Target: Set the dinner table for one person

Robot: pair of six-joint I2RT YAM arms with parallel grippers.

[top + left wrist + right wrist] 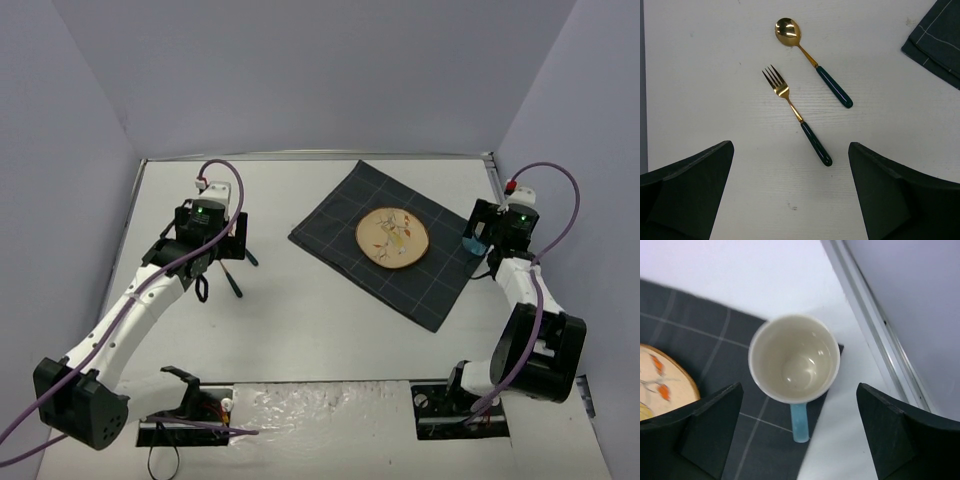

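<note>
The dinner table (300,330) is a wide white top. A dark grey checked cloth (385,240) lies on it with a round patterned plate (392,238) in its middle. A light blue mug, cream inside (794,359), with a light blue handle (800,422) stands upright on the cloth's right corner. My right gripper (800,434) hovers over it, open, its fingers (710,432) wide of the mug on both sides. A gold spoon (810,60) and a gold fork (795,112), both with dark green handles, lie side by side on the bare table. My left gripper (790,200) hangs open well above the fork's handle.
The table's metal rim (875,325) and the grey side wall run close to the right of the mug. A corner of the cloth (937,40) shows at the upper right of the left wrist view. Both arm bases sit at the near edge.
</note>
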